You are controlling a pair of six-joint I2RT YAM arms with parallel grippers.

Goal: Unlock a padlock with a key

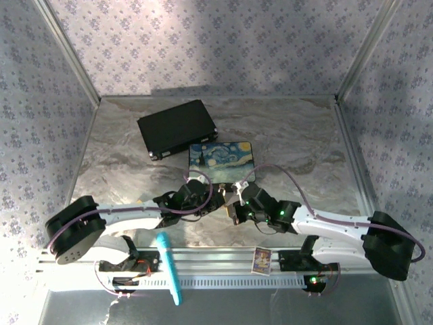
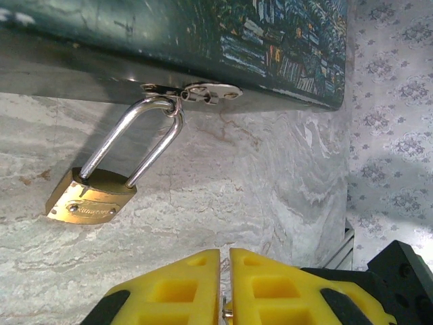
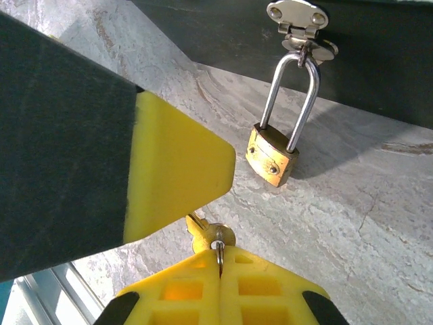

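Observation:
The small brass padlock [image 2: 91, 196] hangs over the marble table, its silver shackle hooked through the hasp [image 2: 206, 91] of the painted box [image 2: 270, 40]. In the right wrist view the padlock [image 3: 270, 156] hangs from the same hasp [image 3: 298, 17], just beyond both grippers. My right gripper [image 3: 220, 249] is shut on the wire ring of a brass key [image 3: 206, 233]. The key's blade runs up-left behind the left gripper's yellow finger [image 3: 176, 169]. My left gripper [image 2: 224, 252] is nearly closed, with a sliver of metal between its fingers. Both grippers meet below the box [image 1: 220, 157].
A black case [image 1: 177, 127] lies behind and left of the painted box. A teal pen [image 1: 169, 267] and a small card [image 1: 262, 259] rest on the rail at the near edge. Patterned walls enclose the table.

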